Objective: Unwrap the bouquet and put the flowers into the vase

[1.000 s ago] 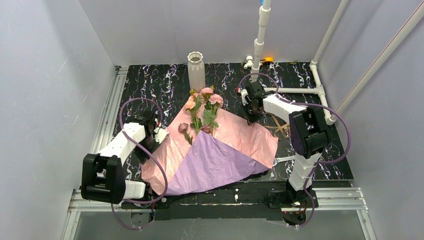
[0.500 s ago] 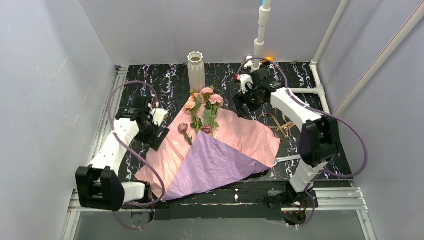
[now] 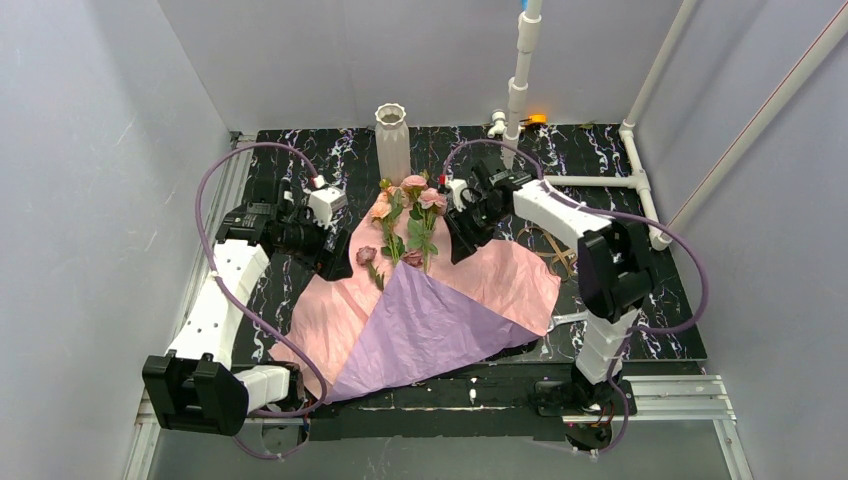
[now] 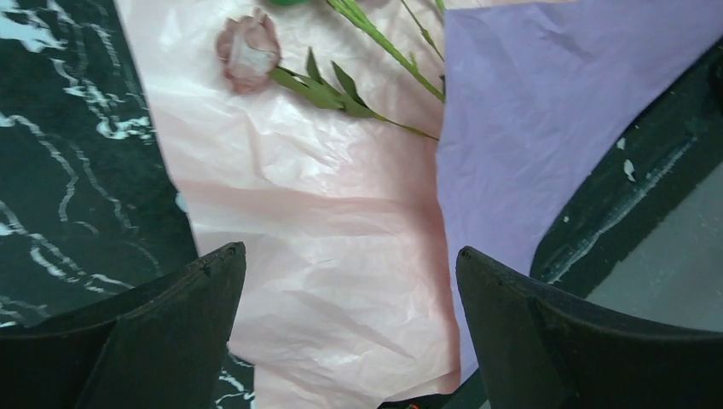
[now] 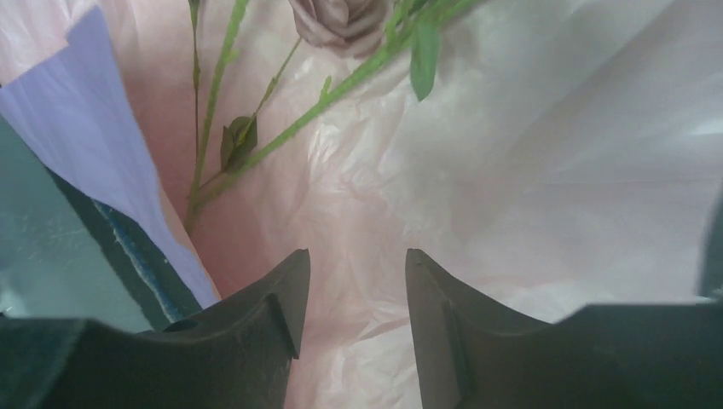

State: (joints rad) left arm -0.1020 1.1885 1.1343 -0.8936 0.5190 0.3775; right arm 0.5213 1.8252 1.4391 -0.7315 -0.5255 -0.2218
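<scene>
Paper (image 3: 430, 310) is lying with its purple flap still folded over the stems, so I'm judging unwrapping unfinished. Flowers (image 3: 405, 228) are resting on it, vase (image 3: 392, 140) at their twelve o'clock. Left gripper (image 4: 341, 256) is gaping wide, empty; right gripper (image 5: 356, 256) is standing half-open, empty. Next I'm needing to grasp the purple flap and fold it back.
</scene>
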